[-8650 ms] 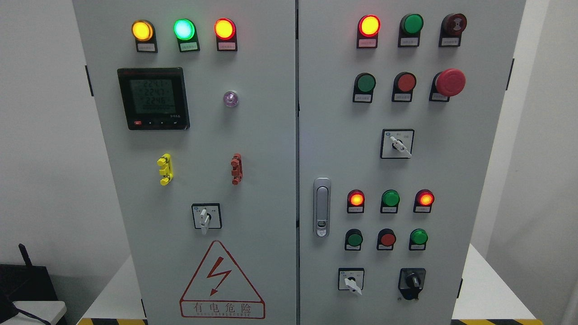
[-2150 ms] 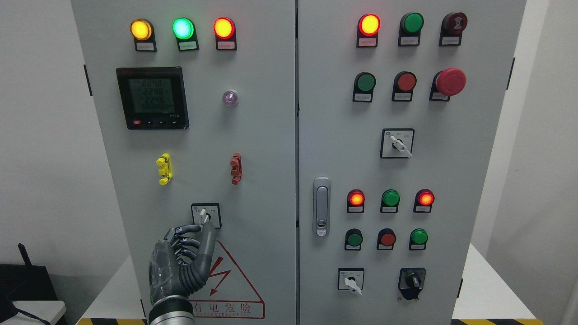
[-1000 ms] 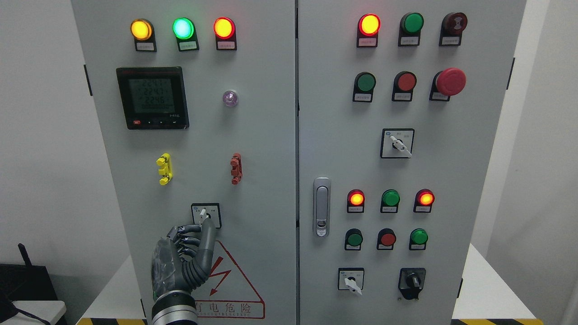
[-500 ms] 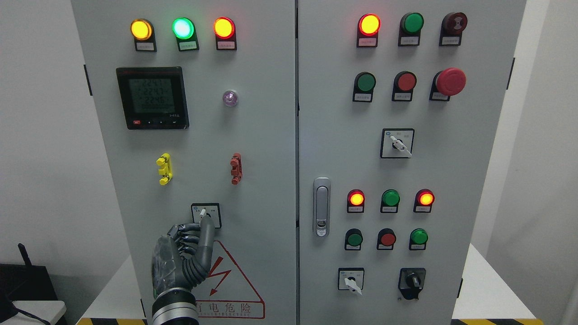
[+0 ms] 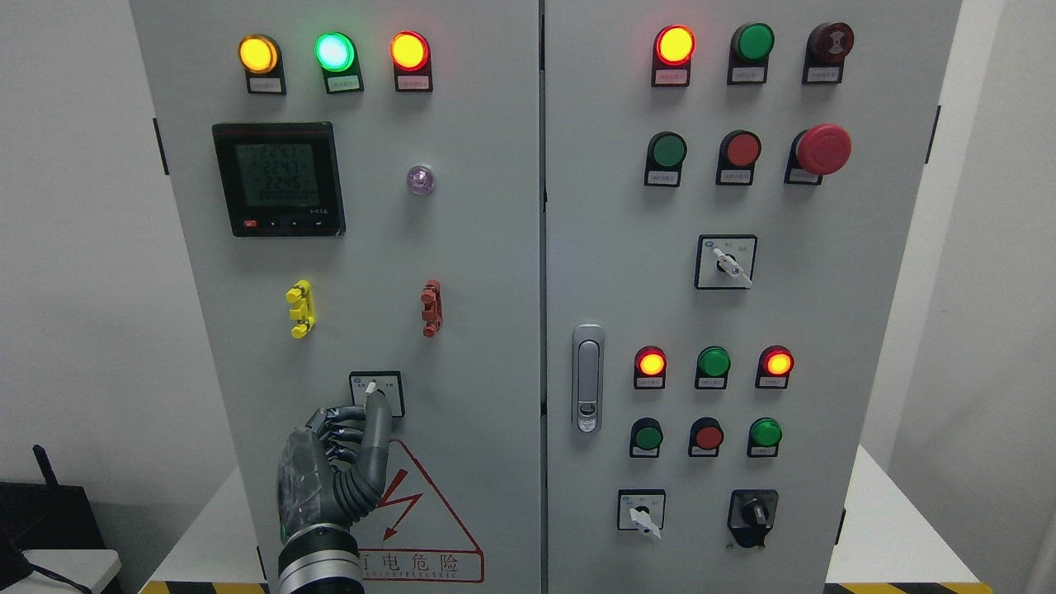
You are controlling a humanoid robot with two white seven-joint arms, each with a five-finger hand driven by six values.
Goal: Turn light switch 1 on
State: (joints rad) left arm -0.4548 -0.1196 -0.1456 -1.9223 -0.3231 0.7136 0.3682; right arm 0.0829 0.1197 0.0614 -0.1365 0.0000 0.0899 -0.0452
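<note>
A: What filled the view?

B: A grey electrical cabinet (image 5: 462, 247) with two doors. The left door carried a black digital meter (image 5: 278, 179), a red-bordered warning triangle (image 5: 417, 528) low down, and amber, green and red indicator lamps (image 5: 333, 51) glowing along the top. The right door held more lamps and push buttons, a big red mushroom button (image 5: 821, 148) and a silver door latch (image 5: 587, 378).

A: And the hand?

B: The left hand (image 5: 334, 470) came up from the bottom edge, left of the middle, in front of the warning triangle. Its thumb was stretched straight up while the other fingers (image 5: 334, 429) were curled in beside it. It gripped nothing; only the thumb tip touched something.

A: Touched what?

B: The rotary switch (image 5: 375, 393), in its small square plate on the left door just above the triangle. The thumb tip lay against the lower part of the white knob, which leaned slightly left of upright.

A: Any change from before?

B: Nearly nine seconds earlier no hand was in view and the knob pointed down. In the last two seconds the thumb had edged a little to the left along the knob, and the wrist had risen slightly.
</note>
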